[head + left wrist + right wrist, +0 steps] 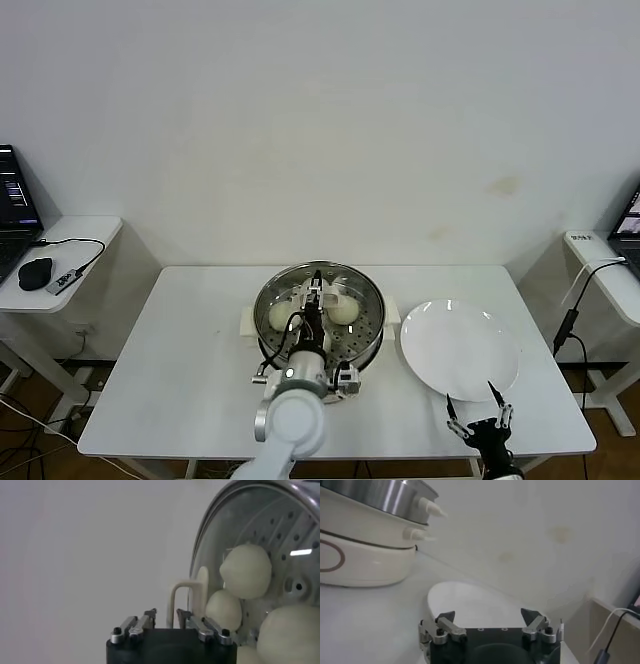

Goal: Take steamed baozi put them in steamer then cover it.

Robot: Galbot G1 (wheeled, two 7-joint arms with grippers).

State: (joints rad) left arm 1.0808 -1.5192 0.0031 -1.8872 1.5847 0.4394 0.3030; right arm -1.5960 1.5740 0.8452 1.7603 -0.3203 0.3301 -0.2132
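The steamer (320, 345) stands in the middle of the white table, and the clear glass cover (352, 282) lies on top of it. Cream-white baozi (343, 312) show inside through the glass; three are plain in the left wrist view (246, 571). My left gripper (317, 293) is over the pot's middle, half open around the cover's cream-white bar handle (173, 599), which runs between its fingertips (181, 614). My right gripper (480, 424) is open and empty near the table's front edge, just in front of the white plate (460, 350).
The plate, to the right of the steamer, holds nothing and also shows in the right wrist view (470, 600). A side table (70, 250) with a laptop and a mouse stands at the left, and another side table with cables (600, 265) at the right.
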